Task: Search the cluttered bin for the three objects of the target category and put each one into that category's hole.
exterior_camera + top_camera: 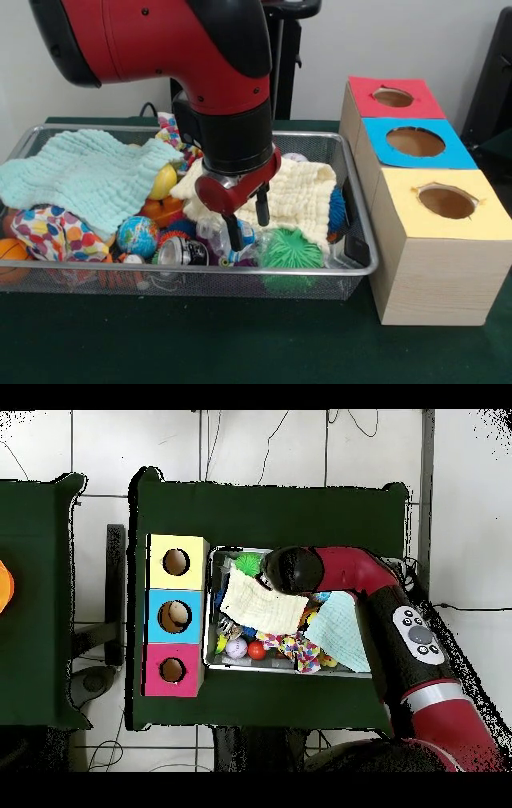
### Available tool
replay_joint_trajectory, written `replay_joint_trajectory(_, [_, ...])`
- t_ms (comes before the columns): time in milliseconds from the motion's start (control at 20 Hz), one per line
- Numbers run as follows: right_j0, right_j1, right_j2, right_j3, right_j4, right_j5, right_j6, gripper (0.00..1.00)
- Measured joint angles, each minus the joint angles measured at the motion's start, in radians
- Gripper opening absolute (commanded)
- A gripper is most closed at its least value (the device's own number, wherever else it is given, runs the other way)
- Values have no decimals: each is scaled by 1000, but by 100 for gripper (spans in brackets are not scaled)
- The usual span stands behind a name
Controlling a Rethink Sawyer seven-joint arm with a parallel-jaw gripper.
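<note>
Front view: set low across the table, facing the robot, close to the bin (356,268); arm (192,56) entering from the top.
Overhead view: set high above, looking straight down, far back; whole green table (270,509) and surrounding floor (460,504) in frame; arm (400,619) reaching up from the bottom.
Shared: bin (212,609), three wooden boxes (436,256) (176,615), arm.
Orientation: turned half round between views.

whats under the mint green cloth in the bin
The mint cloth lies over the left of the bin. A yellow ball and a spotted fabric item poke out at its edges. Whatever lies beneath its middle is covered.
</note>
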Motion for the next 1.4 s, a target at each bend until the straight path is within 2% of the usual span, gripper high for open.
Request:
replay_joint_trajectory(800, [20, 9, -32, 21, -13, -97, 0, 100])
replay_joint_trajectory(1400, [90, -6, -116, 87, -29, -311, 0, 100])
